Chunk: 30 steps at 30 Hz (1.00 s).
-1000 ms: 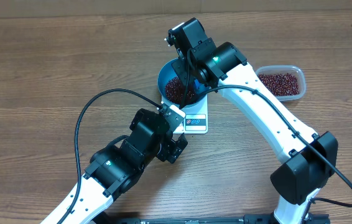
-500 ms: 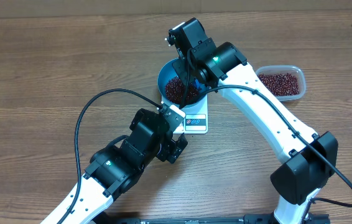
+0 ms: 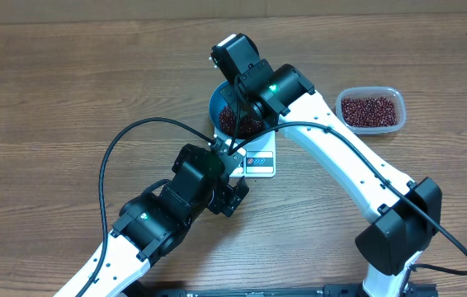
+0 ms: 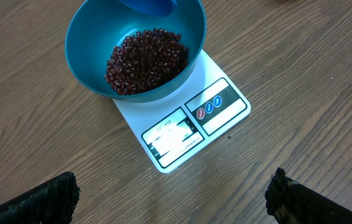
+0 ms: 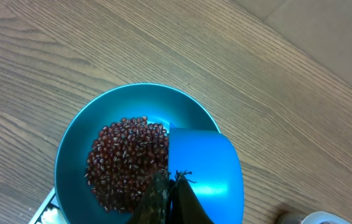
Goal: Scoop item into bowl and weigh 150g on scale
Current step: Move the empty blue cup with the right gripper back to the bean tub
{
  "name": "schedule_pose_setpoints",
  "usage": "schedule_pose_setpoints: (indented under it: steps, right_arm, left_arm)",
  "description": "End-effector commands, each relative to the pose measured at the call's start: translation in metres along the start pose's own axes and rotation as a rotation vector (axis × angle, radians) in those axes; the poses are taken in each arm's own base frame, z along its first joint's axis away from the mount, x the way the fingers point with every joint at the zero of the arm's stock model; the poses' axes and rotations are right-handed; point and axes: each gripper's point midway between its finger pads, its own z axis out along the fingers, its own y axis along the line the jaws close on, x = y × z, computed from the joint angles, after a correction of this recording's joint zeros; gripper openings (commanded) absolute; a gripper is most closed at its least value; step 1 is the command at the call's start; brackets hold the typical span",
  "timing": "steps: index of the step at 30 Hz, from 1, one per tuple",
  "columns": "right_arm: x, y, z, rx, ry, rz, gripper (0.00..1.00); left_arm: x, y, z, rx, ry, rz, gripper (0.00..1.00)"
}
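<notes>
The beans (image 4: 145, 59) lie heaped in the blue bowl (image 4: 86, 43), which sits on the white scale (image 4: 191, 124) and covers its back part. My right pincer (image 5: 168, 186) is closed tight on the blue scoop (image 5: 204, 165), holding its cup over the bowl, just beside the heap. My left pincer (image 4: 173, 202) hangs spread wide and empty near the scale's front edge. More beans fill the clear tub (image 3: 369, 91), well apart on the wooden table (image 3: 68, 82).

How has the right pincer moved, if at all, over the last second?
Yes. Overhead, the right pincer, gripping the scoop, shifted only slightly over the bowl; the scale stayed put.
</notes>
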Motion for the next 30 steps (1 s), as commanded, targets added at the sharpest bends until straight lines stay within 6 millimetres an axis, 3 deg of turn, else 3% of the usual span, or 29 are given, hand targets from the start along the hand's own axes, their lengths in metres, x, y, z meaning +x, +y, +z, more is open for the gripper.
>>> schedule_pose_setpoints:
  steps: [1, 10, 15, 24, 30]
  right_arm:
    - [-0.019, -0.013, -0.026, 0.041, -0.079, 0.025, 0.04]
    - [-0.024, -0.012, -0.027, 0.029, -0.098, 0.060, 0.04]
    - [-0.031, -0.011, -0.039, -0.042, -0.130, 0.095, 0.04]
    - [-0.030, -0.081, -0.060, 0.049, -0.166, 0.261, 0.04]
    - [-0.007, -0.137, -0.057, 0.161, -0.117, 0.382, 0.04]
  left_arm:
    - [0.002, 0.002, 0.002, -0.013, 0.007, -0.013, 1.00]
    - [0.002, 0.002, 0.002, -0.013, 0.007, -0.013, 1.00]
    - [0.002, 0.002, 0.002, -0.013, 0.007, -0.013, 1.00]
    - [0.002, 0.002, 0.002, -0.013, 0.007, -0.013, 0.99]
    - [0.002, 0.002, 0.002, -0.013, 0.007, -0.013, 1.00]
